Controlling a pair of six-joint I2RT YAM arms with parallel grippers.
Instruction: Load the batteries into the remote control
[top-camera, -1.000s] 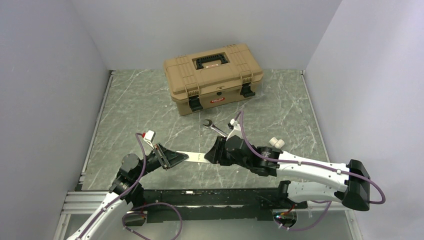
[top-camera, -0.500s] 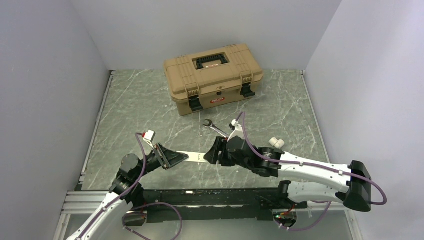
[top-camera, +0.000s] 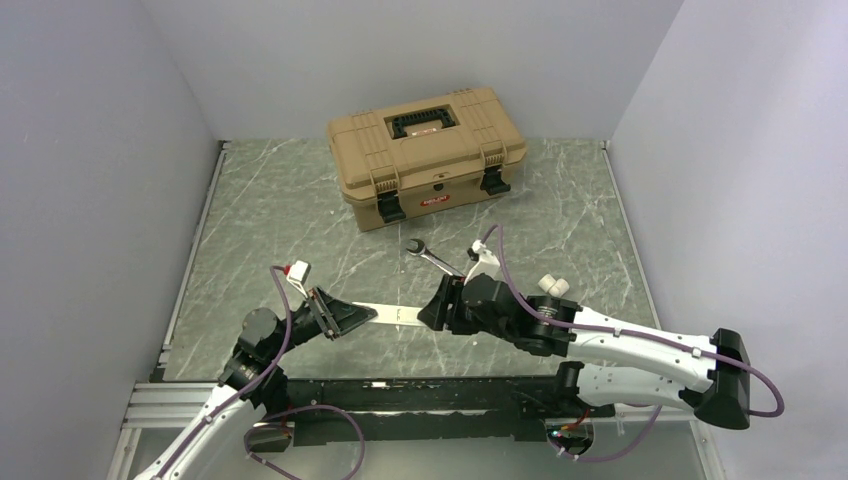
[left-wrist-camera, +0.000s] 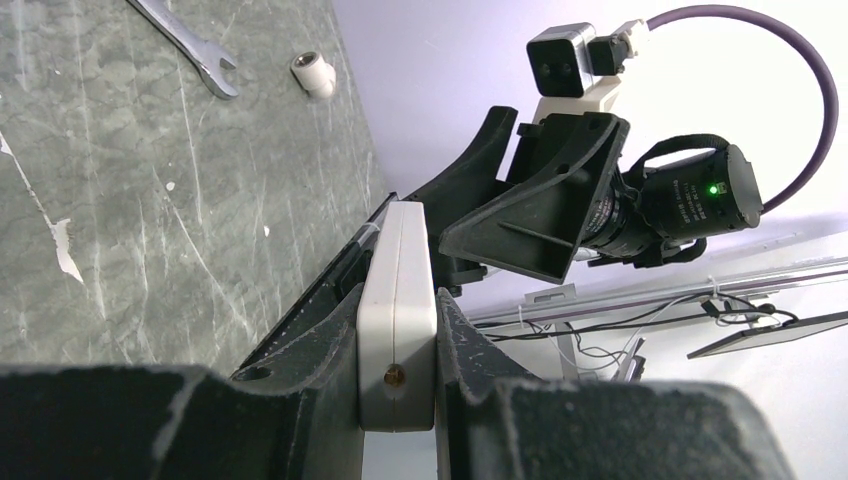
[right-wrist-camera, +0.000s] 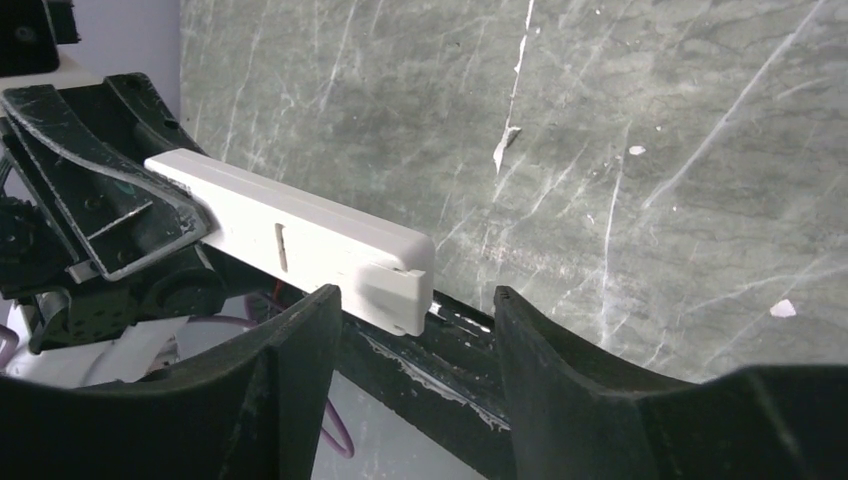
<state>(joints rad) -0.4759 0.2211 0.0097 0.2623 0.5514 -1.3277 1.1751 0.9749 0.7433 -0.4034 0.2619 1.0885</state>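
Observation:
The remote control (top-camera: 398, 315) is a slim white bar held level above the table's front middle. My left gripper (top-camera: 366, 315) is shut on its left end; in the left wrist view the bar (left-wrist-camera: 397, 290) is pinched edge-on between both fingers (left-wrist-camera: 330, 350). My right gripper (top-camera: 432, 308) is open at the bar's right end. In the right wrist view that end (right-wrist-camera: 395, 275), with a stepped cover piece, sits just ahead of my spread right gripper (right-wrist-camera: 412, 305), touching neither finger. No batteries are in view.
A tan toolbox (top-camera: 427, 152) with black latches stands closed at the back. A steel wrench (top-camera: 430, 256) lies behind the right gripper, and a small white fitting (top-camera: 553, 287) sits by the right arm. A black rail (top-camera: 420, 395) runs along the near edge.
My right gripper has spread its jaws wider and drawn back a little to the right, off the remote's end. The left gripper and the remote have stayed put.

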